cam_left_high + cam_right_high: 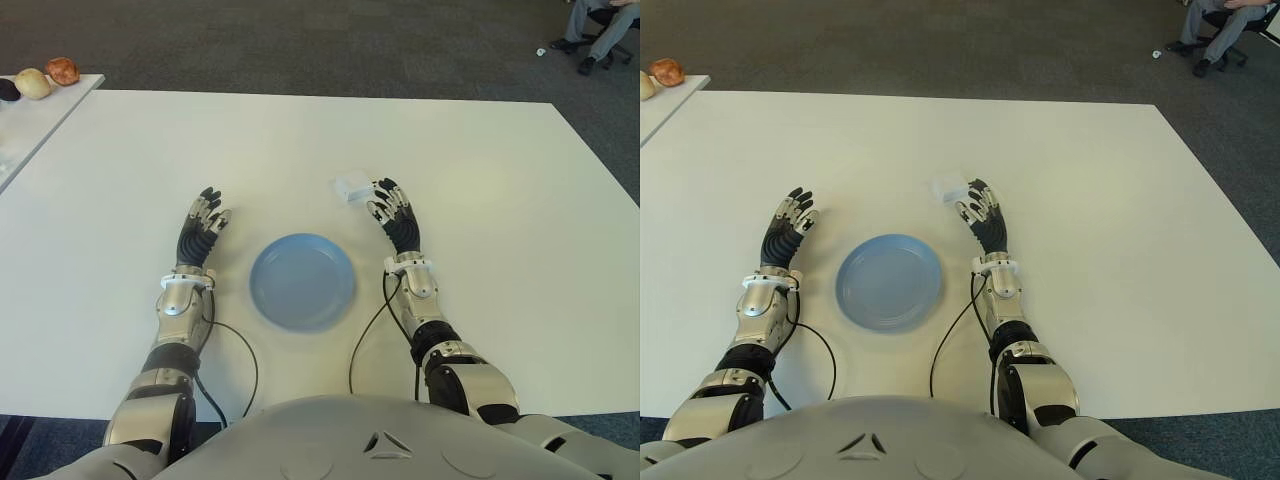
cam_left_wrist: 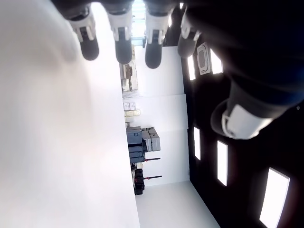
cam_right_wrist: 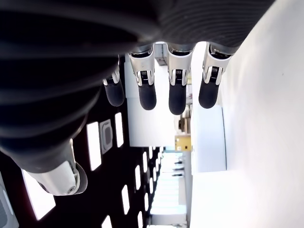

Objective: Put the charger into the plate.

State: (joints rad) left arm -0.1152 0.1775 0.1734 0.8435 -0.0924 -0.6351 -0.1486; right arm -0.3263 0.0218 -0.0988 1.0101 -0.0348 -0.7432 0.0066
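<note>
Tabletop (image 1: 480,160), white and bare, fills our view, with dark carpet (image 1: 330,40) beyond and a seated person's legs (image 1: 598,25) at two o'clock. A second white table (image 1: 30,125) at ten o'clock carries a few rounded objects (image 1: 40,78). We hold our right hand (image 1: 395,218) at about one o'clock from the plate (image 1: 302,281), fingers spread and empty, fingertips (image 1: 378,190) just beside the charger (image 1: 351,188). Our left hand (image 1: 200,228) shows at ten o'clock from the plate, fingers relaxed apart, holding nothing. We see the charger as a small white block lying on the table, at one o'clock from the round blue plate and apart from it.
</note>
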